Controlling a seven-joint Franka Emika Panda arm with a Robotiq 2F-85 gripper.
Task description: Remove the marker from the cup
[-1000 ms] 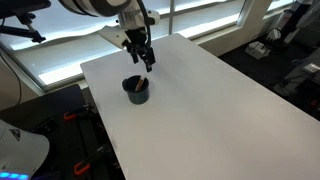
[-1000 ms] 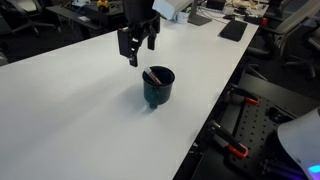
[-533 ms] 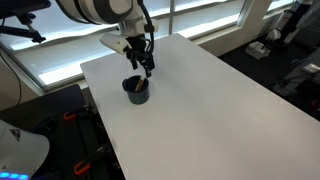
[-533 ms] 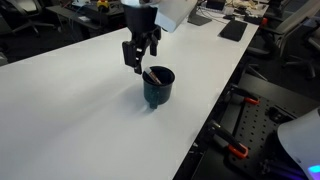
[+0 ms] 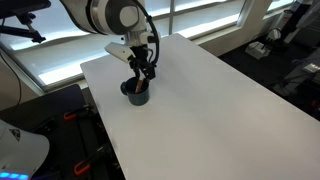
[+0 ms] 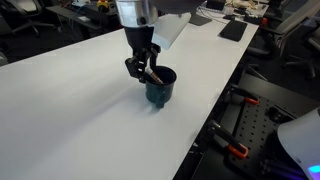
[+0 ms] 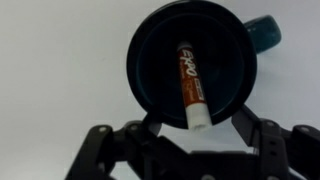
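The dark navy cup [image 7: 160,45] fills the upper wrist view, its handle [image 7: 265,32] at the upper right. The marker [image 7: 190,82] leans inside it, reddish-orange barrel with a white end resting on the near rim. My gripper [image 7: 196,128] is open, its fingers on either side of the marker's white end at the cup's rim, gripping nothing. In both exterior views the gripper [image 5: 141,78] [image 6: 146,72] sits low over the cup [image 5: 137,93] [image 6: 160,90]. The marker [image 6: 153,76] shows only partly between the fingers.
The cup stands on a white table [image 5: 200,110] [image 6: 80,110] near one edge. Dark floor, cables and equipment [image 6: 250,120] lie beyond the table edge. Office desks and monitors [image 6: 225,25] are further off.
The gripper has descended from above and beside the cup to the cup's rim, its fingers now straddling the marker's end. The cup and marker have moved slightly.
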